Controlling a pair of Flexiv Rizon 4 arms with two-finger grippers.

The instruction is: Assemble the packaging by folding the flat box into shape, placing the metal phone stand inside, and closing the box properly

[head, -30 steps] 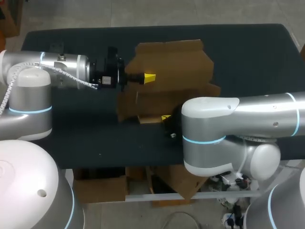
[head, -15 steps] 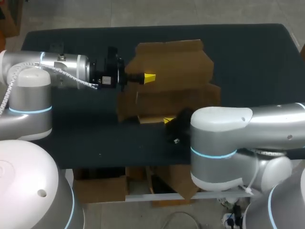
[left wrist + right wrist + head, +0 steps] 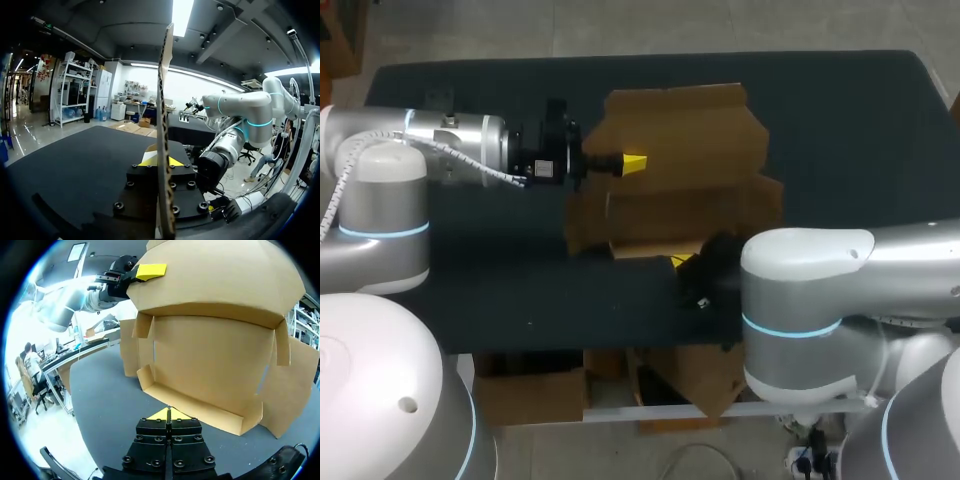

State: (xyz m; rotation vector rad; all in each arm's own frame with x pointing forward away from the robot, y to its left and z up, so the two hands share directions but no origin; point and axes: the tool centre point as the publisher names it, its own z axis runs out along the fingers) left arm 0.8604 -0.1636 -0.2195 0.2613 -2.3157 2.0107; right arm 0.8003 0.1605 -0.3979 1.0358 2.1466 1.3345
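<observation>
The cardboard box [image 3: 680,170] stood half-folded at the centre of the frame on the dark table [image 3: 470,100], unmoved. The left gripper [image 3: 633,163] stayed clamped on its upper-left flap. The right gripper [image 3: 678,262], fingers pressed together and empty, had backed toward the lower right, just off the box's near edge.

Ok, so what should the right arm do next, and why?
Probably ease the right gripper farther back to the right, clear of the box and its low front wall. Its fingers are shut, touching nothing, just short of that wall, while the left gripper grips the upper panel and holds it raised.
</observation>
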